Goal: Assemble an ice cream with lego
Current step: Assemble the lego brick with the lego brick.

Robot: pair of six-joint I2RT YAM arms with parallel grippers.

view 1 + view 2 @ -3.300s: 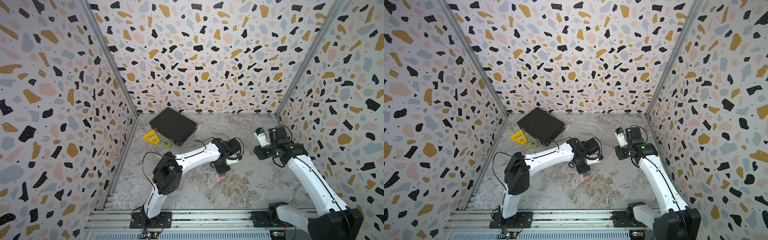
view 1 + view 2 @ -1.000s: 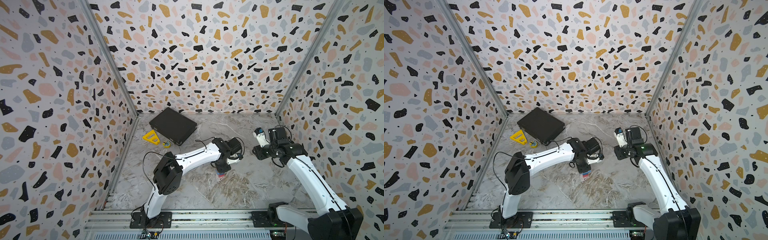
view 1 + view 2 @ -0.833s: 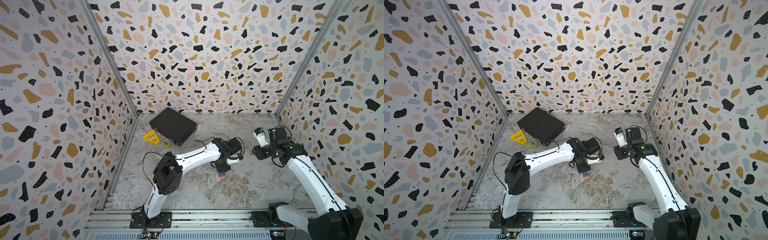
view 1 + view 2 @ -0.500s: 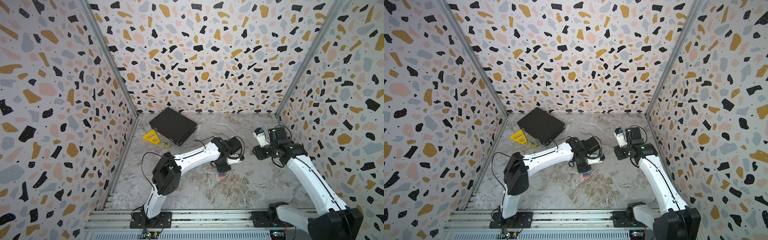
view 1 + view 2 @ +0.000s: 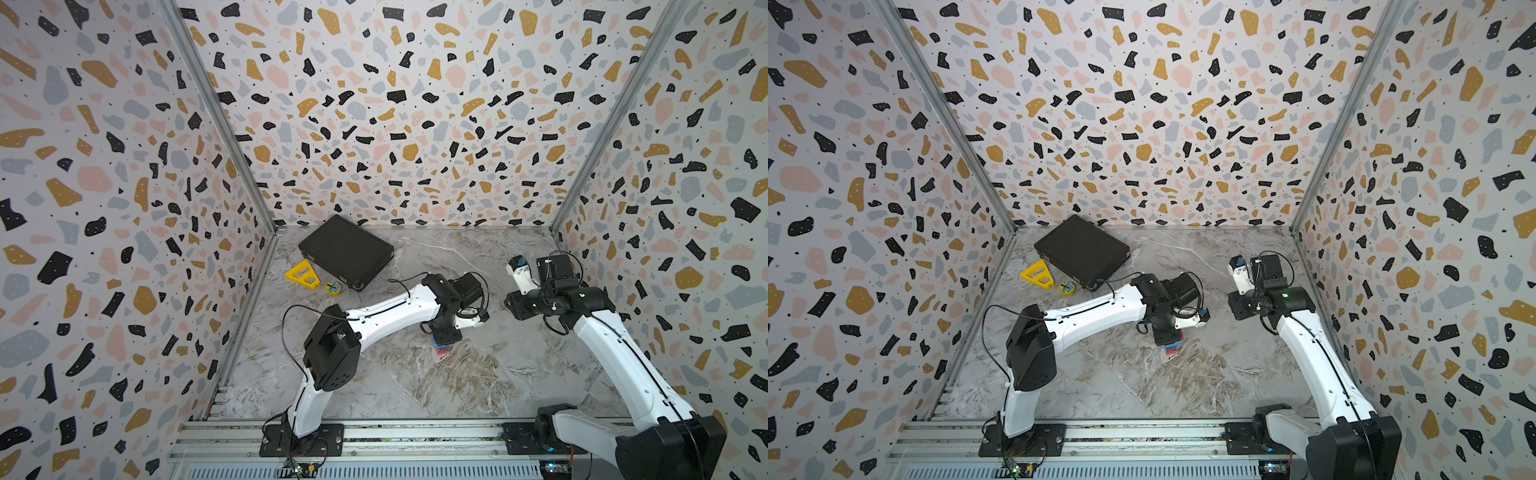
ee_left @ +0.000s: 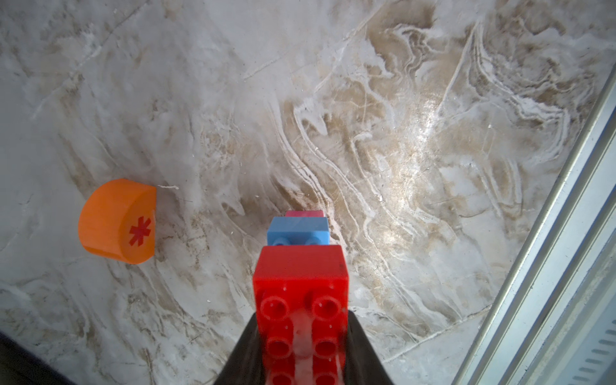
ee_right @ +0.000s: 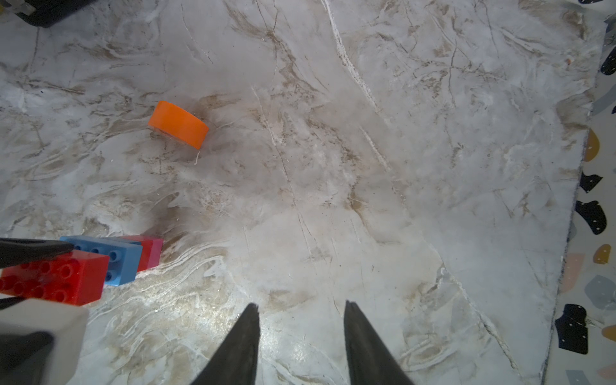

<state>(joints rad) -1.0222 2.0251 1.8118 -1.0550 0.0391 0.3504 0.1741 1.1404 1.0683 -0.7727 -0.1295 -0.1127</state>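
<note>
Between the black fingers of the left gripper (image 6: 301, 320) sits the long red brick (image 6: 300, 276), pinched by its long sides with the studs facing the wrist camera. It is the near end of the brick stack (image 5: 441, 348); beyond it follow a light-blue brick (image 6: 297, 230), a small red brick (image 7: 143, 253) and a pink brick (image 7: 157, 251). The stack's pink end is down at the marble tabletop (image 5: 415, 386); whether it touches I cannot tell. Apart from the stack, the orange dome (image 6: 116, 221) lies on the marble, showing its red-asterisk face. To the stack's right, the right gripper (image 7: 300, 303) hangs over bare marble, jaws parted and empty. Well behind the stack to the left lie a black case (image 5: 346, 251), a yellow triangular frame (image 5: 302, 274) and a small yellow disc (image 5: 333, 288).
</note>
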